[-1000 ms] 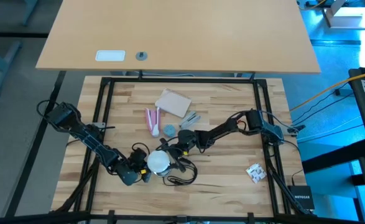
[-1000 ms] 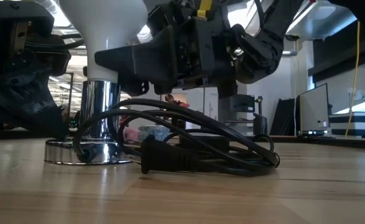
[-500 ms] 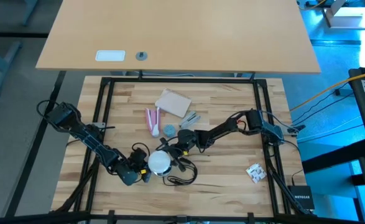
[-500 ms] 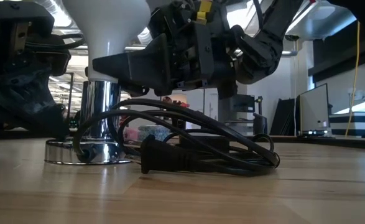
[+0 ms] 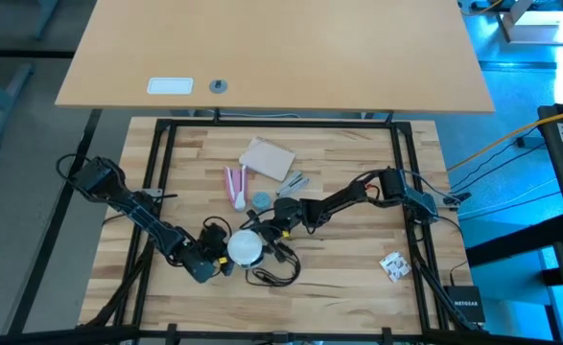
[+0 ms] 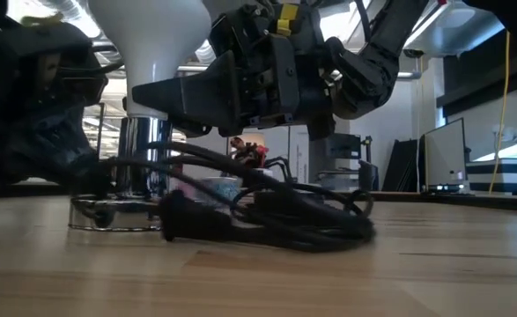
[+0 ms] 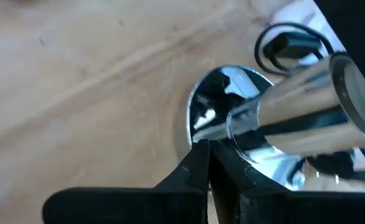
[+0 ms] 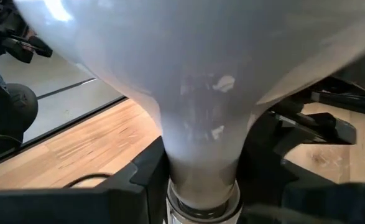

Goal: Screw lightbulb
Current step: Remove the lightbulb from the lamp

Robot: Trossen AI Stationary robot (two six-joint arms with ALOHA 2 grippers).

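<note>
The lightbulb [image 5: 245, 248], a white dome tapering to a narrow neck, stands upright on a chrome lamp stem [image 6: 139, 150] with a round chrome base [image 6: 108, 211]. My right gripper [image 5: 260, 238] reaches it from the table's right and is shut on it below the dome. My left gripper [image 5: 216, 261] is shut, low at the lamp's left side, its tips at the base [image 7: 232, 93]. In the right wrist view the bulb [image 8: 194, 56] fills the picture above my fingers. My left gripper's shut fingertips [image 7: 201, 152] lie against the rim of the chrome base disc [image 7: 194, 127], coming slanting down from the table's left. The base sits on the table. My right gripper pinches the bulb's narrow neck [image 8: 201, 162] between its two fingers [image 8: 146, 177], just above the silvery screw base. The fingers come nearly level from the table's right, one on each side of the neck. The bulb stands upright on the lamp stem.
The lamp's black cord and plug [image 6: 240, 224] lie coiled on the table in front of the base. Farther back lie a tan card [image 5: 267, 158], a pink-and-white item [image 5: 235, 187], a light-blue cap [image 5: 262, 200] and a grey piece [image 5: 293, 182]. A small packet [image 5: 393, 264] lies at the right.
My right gripper has shut on the bulb's neck without moving off. The coiled cord and its plug have slid toward the table's left, while the lamp stays standing in its place.
</note>
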